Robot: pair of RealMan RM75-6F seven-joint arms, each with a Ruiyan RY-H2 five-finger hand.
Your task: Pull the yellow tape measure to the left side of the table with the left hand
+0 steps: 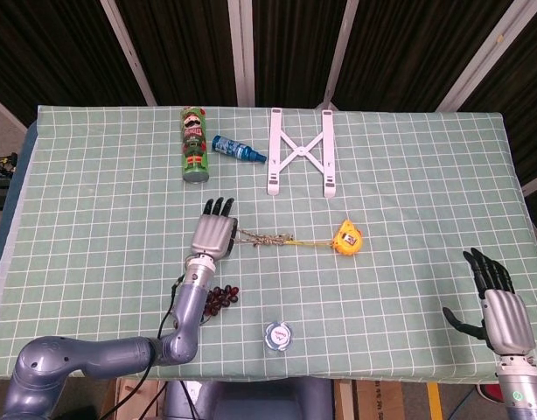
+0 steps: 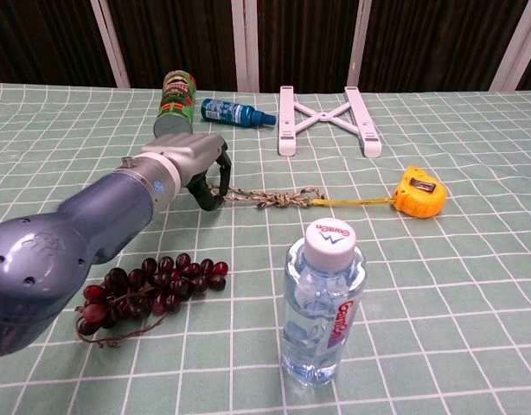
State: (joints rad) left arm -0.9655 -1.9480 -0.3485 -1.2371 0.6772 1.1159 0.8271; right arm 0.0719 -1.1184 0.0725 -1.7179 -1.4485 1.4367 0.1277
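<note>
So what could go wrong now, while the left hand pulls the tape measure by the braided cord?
The left hand hooks only the end of the braided cord, so the cord may slip out of its fingers. The yellow tape measure lies on its side far from the hand; the thin yellow tape could extend instead of dragging the body. The arm passes just above the grapes and may sweep them along.
</note>
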